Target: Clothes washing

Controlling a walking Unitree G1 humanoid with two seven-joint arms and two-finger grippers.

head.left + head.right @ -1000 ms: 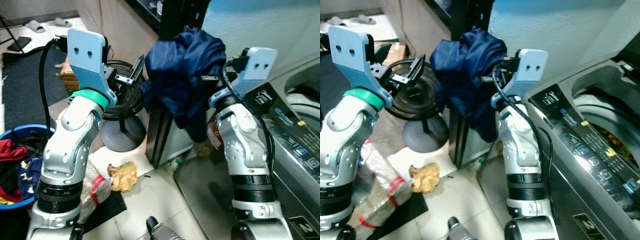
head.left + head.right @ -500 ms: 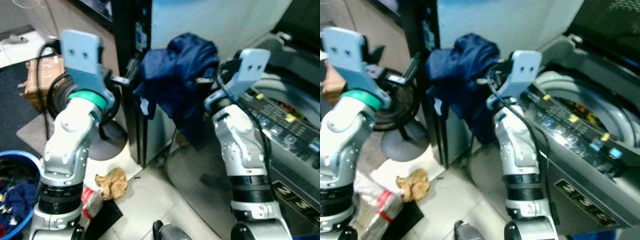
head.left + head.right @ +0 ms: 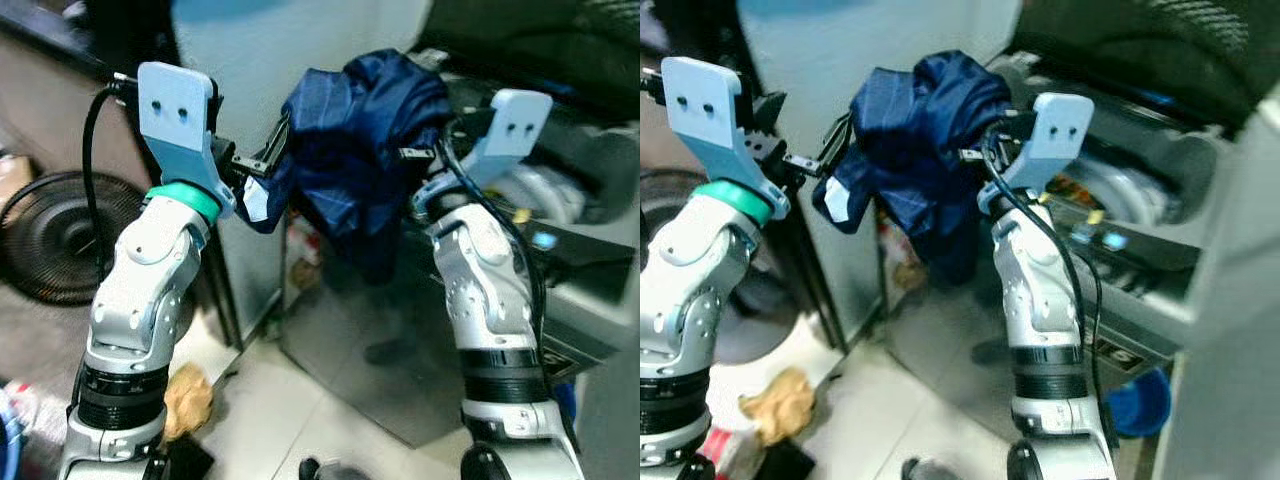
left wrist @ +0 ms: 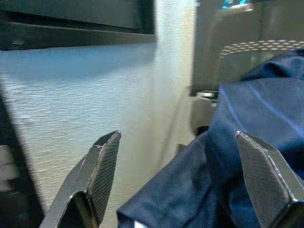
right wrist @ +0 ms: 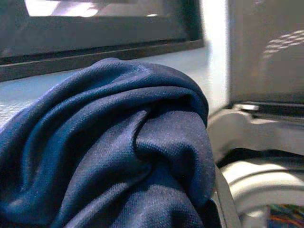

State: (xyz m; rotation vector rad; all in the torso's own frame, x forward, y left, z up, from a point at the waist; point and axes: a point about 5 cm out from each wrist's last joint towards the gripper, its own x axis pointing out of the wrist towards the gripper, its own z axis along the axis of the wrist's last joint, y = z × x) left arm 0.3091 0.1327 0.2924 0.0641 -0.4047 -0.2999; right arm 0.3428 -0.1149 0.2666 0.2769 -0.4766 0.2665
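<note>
One bunched navy-blue cloth garment [image 3: 362,130] hangs left of the grey top-load washing machine [image 3: 1140,190], clamped in my right gripper [image 3: 405,155]. Left gripper [image 4: 178,175] spread wide beside it. Clear the drum rim, then drop.

The left gripper [image 4: 178,178] has its two black fingers [image 4: 102,168] spread wide apart. A bunched navy garment [image 4: 237,156] lies beyond the right finger, before a pale wall [image 4: 71,90].
</note>
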